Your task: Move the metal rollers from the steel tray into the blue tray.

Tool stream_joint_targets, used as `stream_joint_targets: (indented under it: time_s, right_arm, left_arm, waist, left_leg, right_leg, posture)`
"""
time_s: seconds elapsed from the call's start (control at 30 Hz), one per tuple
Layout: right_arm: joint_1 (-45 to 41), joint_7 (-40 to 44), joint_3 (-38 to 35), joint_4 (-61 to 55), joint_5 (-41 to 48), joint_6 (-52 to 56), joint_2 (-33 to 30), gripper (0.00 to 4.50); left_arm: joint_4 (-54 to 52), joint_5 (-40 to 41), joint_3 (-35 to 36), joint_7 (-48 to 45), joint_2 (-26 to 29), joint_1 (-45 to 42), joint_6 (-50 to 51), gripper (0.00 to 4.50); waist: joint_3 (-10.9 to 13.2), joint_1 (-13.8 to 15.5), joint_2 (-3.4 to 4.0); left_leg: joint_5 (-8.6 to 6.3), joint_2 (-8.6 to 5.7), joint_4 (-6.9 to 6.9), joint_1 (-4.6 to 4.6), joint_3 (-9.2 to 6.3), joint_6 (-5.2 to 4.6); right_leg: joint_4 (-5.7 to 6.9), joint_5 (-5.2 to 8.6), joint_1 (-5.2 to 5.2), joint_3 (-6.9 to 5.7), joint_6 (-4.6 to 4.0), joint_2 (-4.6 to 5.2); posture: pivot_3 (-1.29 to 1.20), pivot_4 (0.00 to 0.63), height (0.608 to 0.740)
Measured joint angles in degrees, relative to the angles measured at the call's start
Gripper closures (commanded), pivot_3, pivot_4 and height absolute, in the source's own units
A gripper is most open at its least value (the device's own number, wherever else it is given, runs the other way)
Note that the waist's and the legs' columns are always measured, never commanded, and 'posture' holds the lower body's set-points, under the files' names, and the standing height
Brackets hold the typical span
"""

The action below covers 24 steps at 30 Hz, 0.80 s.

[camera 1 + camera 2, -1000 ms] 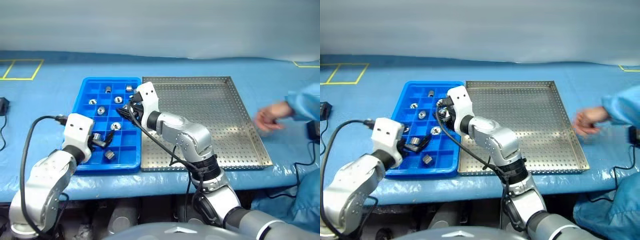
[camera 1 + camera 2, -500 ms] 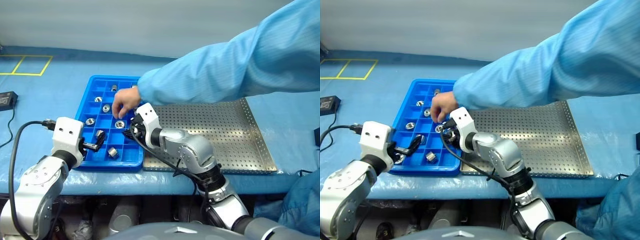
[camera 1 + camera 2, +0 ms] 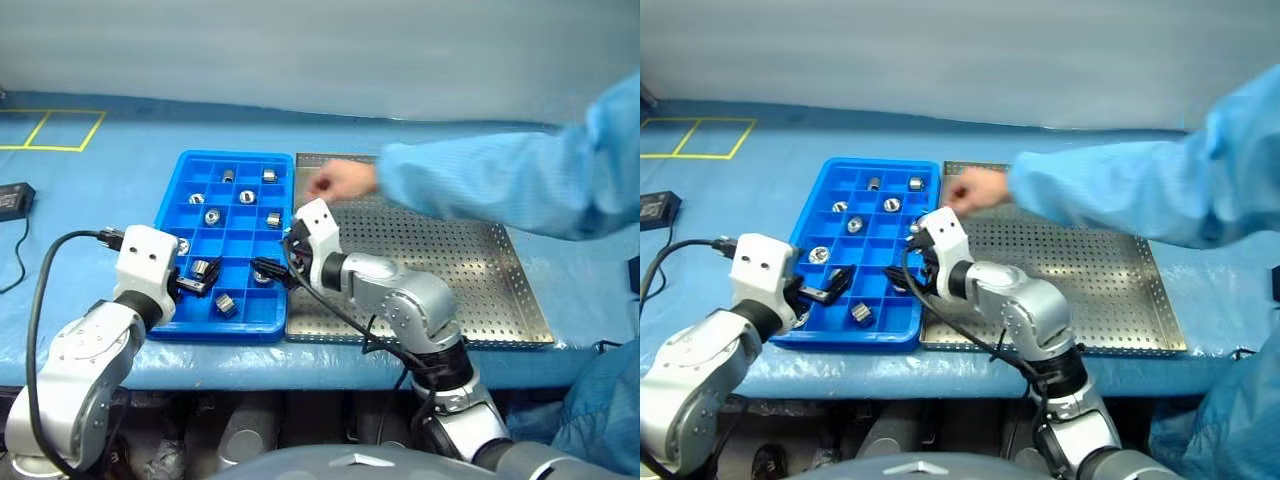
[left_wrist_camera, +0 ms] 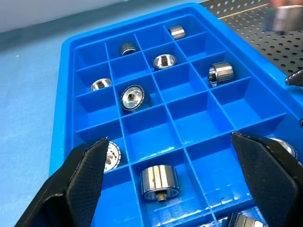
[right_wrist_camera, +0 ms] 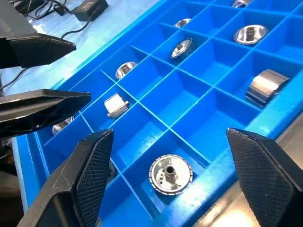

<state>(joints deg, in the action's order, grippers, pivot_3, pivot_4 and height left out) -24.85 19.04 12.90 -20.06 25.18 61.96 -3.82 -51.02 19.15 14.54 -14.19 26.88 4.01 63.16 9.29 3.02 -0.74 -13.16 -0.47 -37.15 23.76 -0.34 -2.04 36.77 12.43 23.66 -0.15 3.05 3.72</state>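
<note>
The blue tray (image 3: 166, 207) lies left of the steel tray (image 3: 450, 265) on the blue table. Several metal rollers (image 3: 212, 216) rest in its compartments. My left gripper (image 3: 200, 281) hovers open over the tray's near left cells, above one roller (image 4: 158, 182). Over the near right cells my right gripper (image 3: 274, 271) is also open and holds nothing. A roller (image 5: 170, 175) lies loose in the cell just under its fingers (image 5: 90, 175). A person's hand (image 3: 335, 182) reaches over the steel tray's far left corner.
The person's blue sleeve (image 3: 500, 190) crosses above the steel tray from the right. A black device (image 3: 14, 198) with a cable lies at the table's left. Yellow tape marks (image 3: 50, 130) sit at the far left. The table's front edge runs just below both trays.
My right gripper has opened and drawn back toward the tray's near edge, leaving a roller in a cell. The person's hand has moved off the blue tray to the steel tray.
</note>
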Motion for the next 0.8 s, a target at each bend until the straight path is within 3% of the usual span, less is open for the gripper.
stream_joint_targets:
  time_s: [0.4, 0.57, 0.8]
  right_arm:
    - [7.23, 5.55, 1.84, -8.13, -3.83, -2.84, -22.61, 0.48]
    - [7.9, -0.26, 1.84, -8.11, -7.25, -2.51, -19.29, 0.48]
    - [8.36, -8.54, 0.99, -7.92, -11.71, -0.36, -13.95, 0.48]
  left_arm:
    - [9.41, 0.06, -7.87, -4.2, -0.13, -3.94, -6.56, 0.0]
    - [12.8, 2.99, -10.23, -8.08, -3.88, -6.06, -11.73, 0.0]
    - [15.32, 3.77, -13.52, -11.57, -2.98, -7.63, -14.85, 0.0]
  waist:
    - [0.11, -1.04, -0.15]
    - [0.11, -1.6, -0.16]
    - [0.11, -2.58, -0.16]
  left_leg:
    - [-0.01, 0.04, -0.01, 0.07, 0.07, -0.03]
    - [0.0, 0.06, -0.02, 0.1, 0.07, -0.02]
    - [-0.01, 0.04, -0.06, 0.1, 0.09, -0.03]
  right_leg:
    - [-0.03, 0.07, 0.01, 0.02, -0.09, 0.02]
    - [0.0, 0.06, 0.04, 0.04, -0.09, 0.02]
    - [0.0, 0.04, 0.03, 0.06, -0.06, 0.01]
  posture:
    - [0.06, 0.15, 0.74]
    - [0.01, 0.15, 0.74]
    - [-0.05, 0.15, 0.74]
